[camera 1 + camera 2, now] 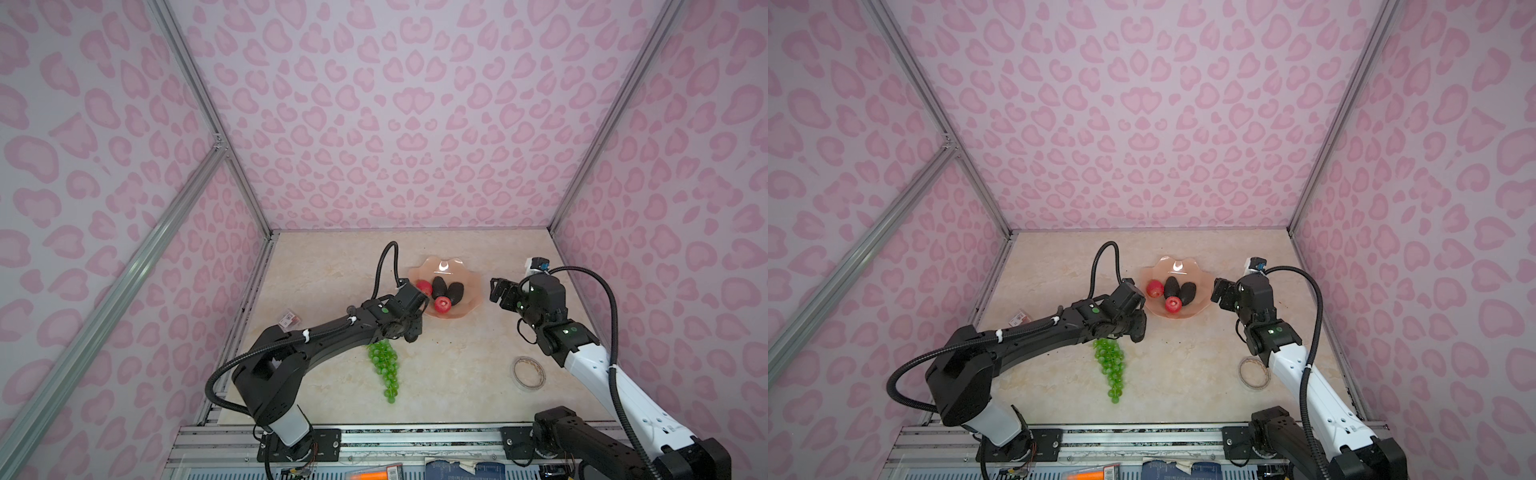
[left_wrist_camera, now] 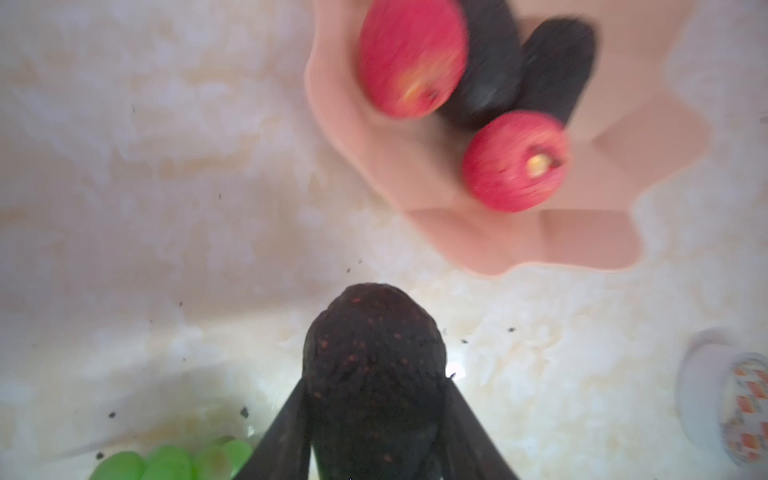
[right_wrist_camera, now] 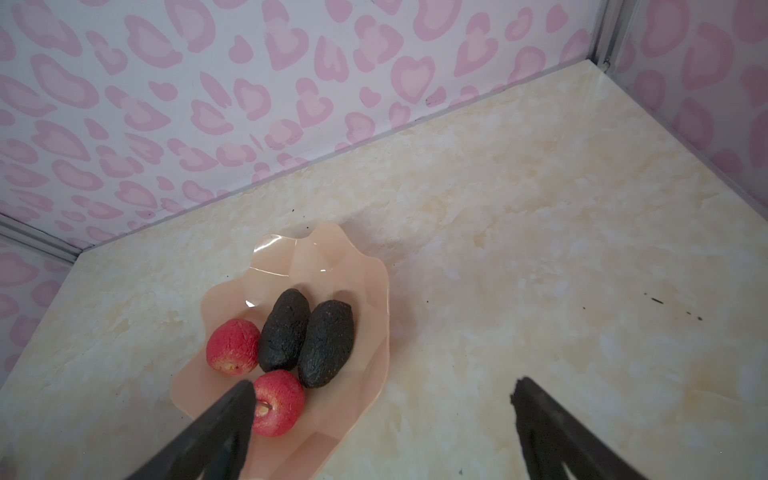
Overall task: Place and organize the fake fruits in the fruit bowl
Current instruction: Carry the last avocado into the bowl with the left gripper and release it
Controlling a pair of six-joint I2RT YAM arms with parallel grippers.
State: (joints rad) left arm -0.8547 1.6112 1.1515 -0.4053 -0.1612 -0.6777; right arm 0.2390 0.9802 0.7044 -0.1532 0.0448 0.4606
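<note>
Third avocado (image 2: 372, 332) sat clamped in left hand (image 2: 374, 390); fruit bowl (image 2: 582, 241) just ahead (right hand (image 3: 382, 384) wide, empty). Best bet looked like lifting over rim, releasing low.

A clear roll of tape (image 1: 528, 386) lies flat on the marbled beige table (image 1: 457, 374), near its right edge and toward the front. A small red packet (image 1: 289, 319) sits at the left edge, about halfway back. Pink spotted walls (image 1: 415, 124) close in three sides.
</note>
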